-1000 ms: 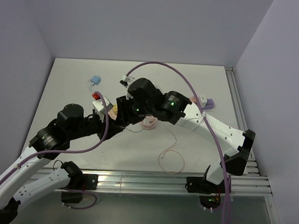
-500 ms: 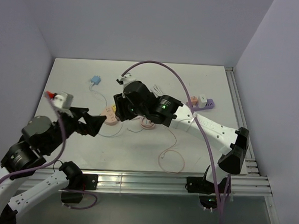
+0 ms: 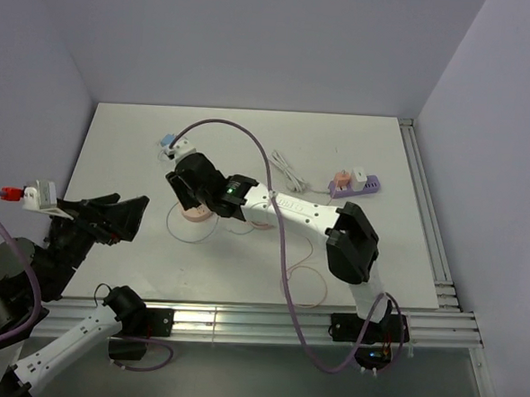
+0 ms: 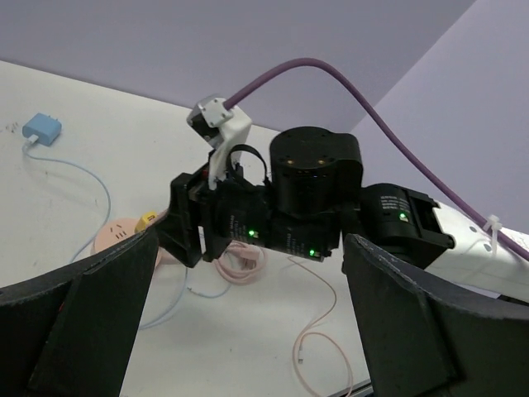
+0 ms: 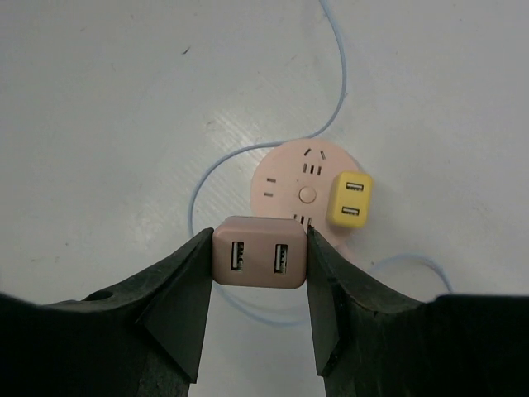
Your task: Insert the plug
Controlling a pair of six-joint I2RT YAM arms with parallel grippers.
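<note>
My right gripper is shut on a pink two-port USB plug, gripping its two sides. It hangs over the near edge of a round pink socket lying on the table; whether they touch I cannot tell. A yellow plug sits in that socket's right side. From above, the right gripper is over the socket at left centre. My left gripper is raised at the far left, away from the socket, open and holding nothing; its wide-apart fingers frame the right arm's wrist.
A thin light-blue cable curls from the socket to a blue adapter. A coiled pink cable and a loose pink loop lie on the table. A purple power strip and a white cable lie at the back right.
My left gripper has opened and pulled back left and up, away from the table's centre. My right arm has swung left, bringing the pink plug over the round socket.
</note>
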